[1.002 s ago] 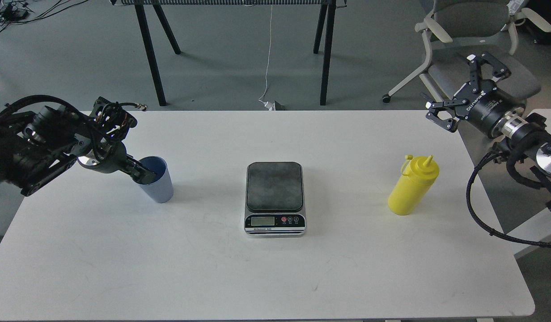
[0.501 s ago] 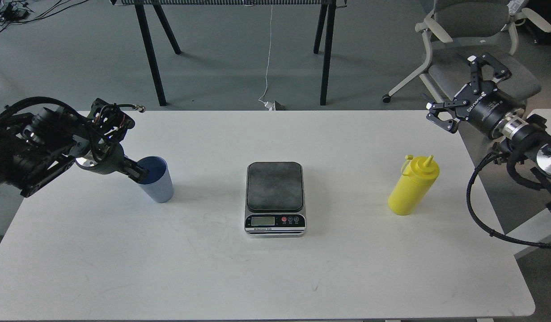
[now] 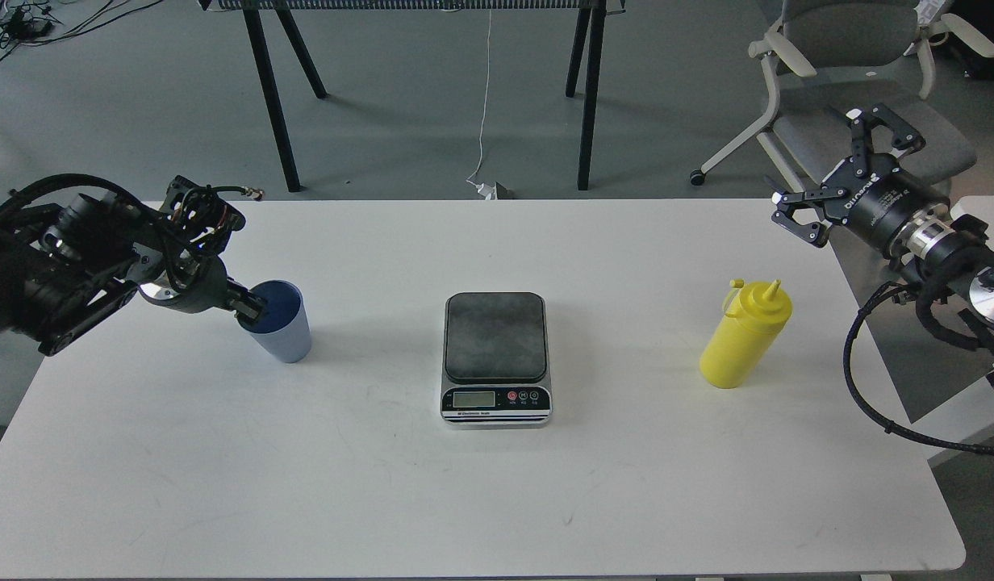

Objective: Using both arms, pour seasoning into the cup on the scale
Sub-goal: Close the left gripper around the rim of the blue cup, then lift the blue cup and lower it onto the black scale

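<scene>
Our left gripper (image 3: 251,309) sits at the near-left rim of the light blue cup (image 3: 281,329), its fingers seemingly straddling the wall, one inside the mouth; they are too dark and small for us to tell whether they are clamped on the rim. The cup leans slightly, which we judge comes from this rim contact. It stands on the white table (image 3: 223,484), well left of the digital kitchen scale (image 3: 495,355), whose dark platform is bare and awaits the cup. Our right gripper (image 3: 834,171) hovers beyond the table's far right corner, fingers spread wide apart, holding nothing. The yellow squeeze bottle (image 3: 743,336) stands upright, untouched, below it, right of the scale.
</scene>
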### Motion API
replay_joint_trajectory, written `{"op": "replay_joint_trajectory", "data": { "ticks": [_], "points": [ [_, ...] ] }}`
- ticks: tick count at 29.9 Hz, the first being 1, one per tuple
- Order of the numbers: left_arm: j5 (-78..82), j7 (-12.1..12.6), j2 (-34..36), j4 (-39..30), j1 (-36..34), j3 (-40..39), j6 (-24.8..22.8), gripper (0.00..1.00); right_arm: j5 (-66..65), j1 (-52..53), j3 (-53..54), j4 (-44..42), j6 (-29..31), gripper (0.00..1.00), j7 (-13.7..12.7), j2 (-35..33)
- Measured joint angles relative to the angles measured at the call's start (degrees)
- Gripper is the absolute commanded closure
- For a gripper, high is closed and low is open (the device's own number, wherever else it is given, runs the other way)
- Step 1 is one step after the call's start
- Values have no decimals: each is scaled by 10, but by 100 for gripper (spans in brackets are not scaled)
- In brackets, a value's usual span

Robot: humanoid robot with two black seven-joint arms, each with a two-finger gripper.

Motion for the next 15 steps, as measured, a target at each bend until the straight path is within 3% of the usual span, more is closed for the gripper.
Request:
{"op": "replay_joint_trajectory", "data": {
  "ticks": [15],
  "points": [
    [1,0,2,-7,-41,-1,-1,98,0,-1,3,1,0,0,0,1]
  ]
}}
